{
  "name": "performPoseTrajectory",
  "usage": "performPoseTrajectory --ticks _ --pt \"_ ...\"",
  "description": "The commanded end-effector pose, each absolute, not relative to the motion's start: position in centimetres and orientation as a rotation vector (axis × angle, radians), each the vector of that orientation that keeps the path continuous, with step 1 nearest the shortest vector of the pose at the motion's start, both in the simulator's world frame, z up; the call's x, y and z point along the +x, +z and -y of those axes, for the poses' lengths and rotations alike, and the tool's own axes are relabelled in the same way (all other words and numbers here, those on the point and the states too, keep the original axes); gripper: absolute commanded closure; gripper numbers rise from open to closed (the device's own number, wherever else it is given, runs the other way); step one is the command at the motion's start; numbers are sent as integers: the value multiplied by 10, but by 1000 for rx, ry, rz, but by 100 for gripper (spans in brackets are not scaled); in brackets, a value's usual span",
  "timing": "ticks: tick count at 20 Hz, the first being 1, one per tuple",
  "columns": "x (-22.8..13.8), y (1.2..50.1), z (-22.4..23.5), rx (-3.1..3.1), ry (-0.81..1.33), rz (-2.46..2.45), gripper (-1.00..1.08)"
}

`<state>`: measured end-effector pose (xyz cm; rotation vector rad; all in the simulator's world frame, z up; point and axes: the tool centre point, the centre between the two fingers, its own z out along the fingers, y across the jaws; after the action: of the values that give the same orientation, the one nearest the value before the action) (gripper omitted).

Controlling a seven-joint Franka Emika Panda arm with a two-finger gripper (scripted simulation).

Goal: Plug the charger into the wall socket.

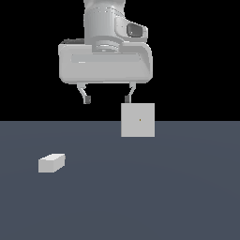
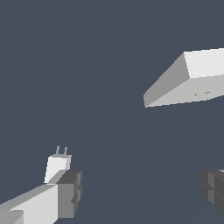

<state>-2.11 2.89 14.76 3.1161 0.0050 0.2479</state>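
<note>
The exterior view looked level and from low down across the dark counter (image 1: pixel 140 197), facing the arm head-on, with the fingers (image 1: pixel 86 99) hanging high in the frame, the socket (image 1: pixel 138 120) standing upright behind them and the charger (image 1: pixel 51 162) nearer the camera toward the exterior view's left. The wrist view looked steeply down from close above the counter (image 2: pixel 100 65), past its own fingers (image 2: pixel 70 192) at the frame's edge. Both views shared the charger (image 2: pixel 57 168), the socket (image 2: pixel 192 81), the fingertips and the counter between them.
</note>
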Motion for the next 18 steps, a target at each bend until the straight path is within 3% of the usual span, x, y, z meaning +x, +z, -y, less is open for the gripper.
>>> performPoseTrajectory --ticks 1,18 --pt "-26 141 -39 3114 293 7 -92" --pt "-47 95 -100 3074 574 86 -92"
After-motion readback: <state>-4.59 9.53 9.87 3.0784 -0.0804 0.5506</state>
